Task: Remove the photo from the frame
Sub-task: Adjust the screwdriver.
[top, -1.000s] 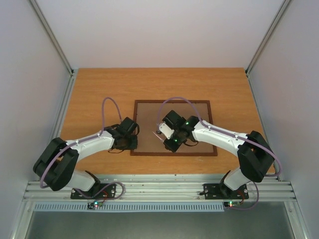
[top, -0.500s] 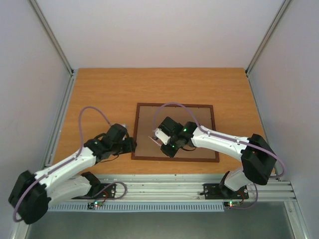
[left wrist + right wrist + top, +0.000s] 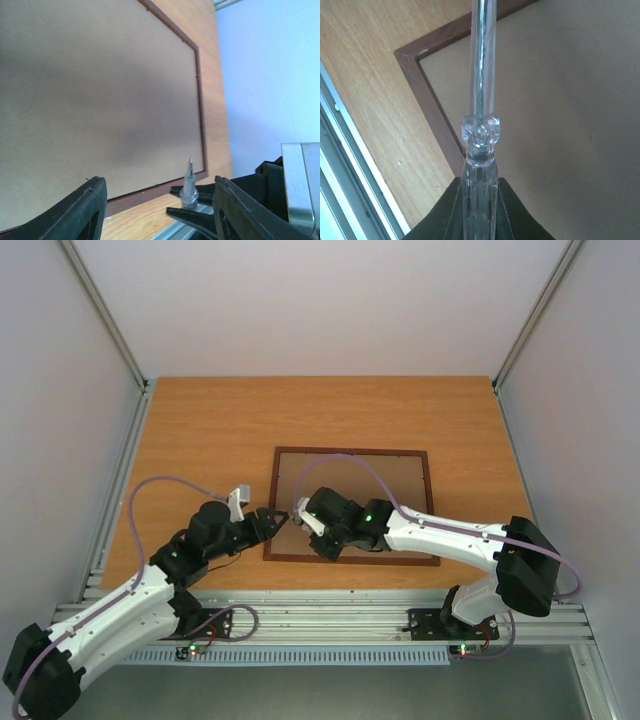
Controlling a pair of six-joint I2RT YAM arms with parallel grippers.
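The frame (image 3: 350, 451) lies face down on the table, its brown hardboard back (image 3: 380, 490) up, so the photo is hidden. My right gripper (image 3: 300, 512) hovers over the frame's near left corner (image 3: 408, 54), shut on a clear-handled tool with a metal shaft (image 3: 481, 135). Its fingers (image 3: 507, 210) squeeze the handle. My left gripper (image 3: 271, 520) reaches over the frame's left edge, open, with nothing between its fingers (image 3: 92, 207). In the left wrist view the tool (image 3: 189, 189) and the frame's back (image 3: 100, 90) lie ahead of the open jaws.
An orange wooden table (image 3: 200, 430) carries the frame, with white walls around it. A ridged aluminium rail (image 3: 320, 618) runs along the near edge, close to the frame's near left corner and also seen as the rail (image 3: 350, 165) in the right wrist view.
My left gripper has let go of the frame's left edge, opened and risen. My right gripper has slid left with the tool toward the frame's near left corner.
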